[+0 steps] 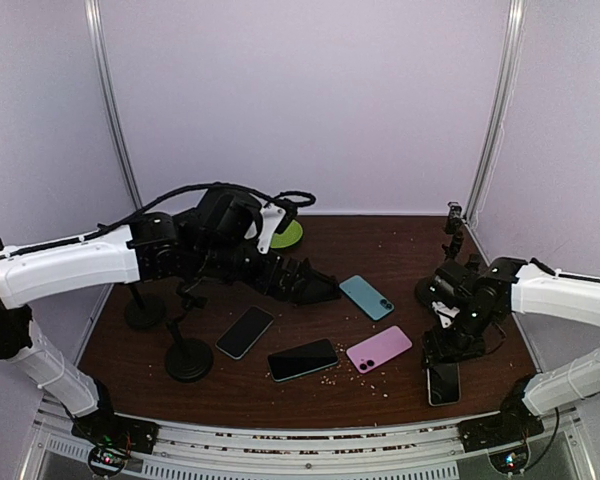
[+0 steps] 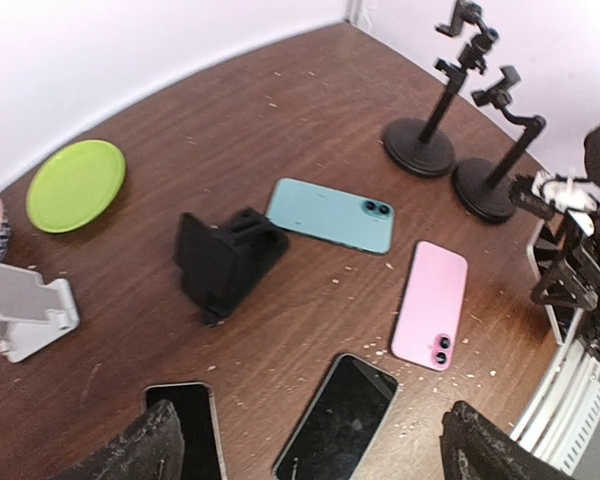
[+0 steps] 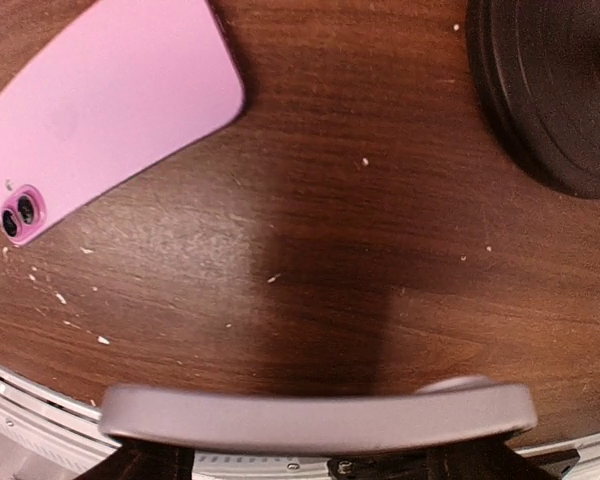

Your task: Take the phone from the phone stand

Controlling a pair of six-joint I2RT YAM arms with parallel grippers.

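My right gripper (image 1: 443,352) is shut on a phone (image 1: 443,383) and holds it at the table's front right, clear of any stand. In the right wrist view the phone shows as a grey edge (image 3: 320,415) spanning my right gripper (image 3: 310,458). A black gooseneck phone stand (image 1: 427,288) stands empty just behind it, and its base (image 3: 555,90) shows in the right wrist view. My left gripper (image 1: 315,287) hovers over the table's middle, open and empty. In the left wrist view my left gripper (image 2: 320,455) is above a black phone (image 2: 340,420).
Loose on the table lie a teal phone (image 1: 366,296), a pink phone (image 1: 378,349) and two black phones (image 1: 303,359) (image 1: 244,332). Two black stands (image 1: 145,310) (image 1: 188,360) stand at the left. A green disc (image 1: 288,236), a white stand (image 1: 270,225) and a black folded stand (image 2: 225,260) are further back.
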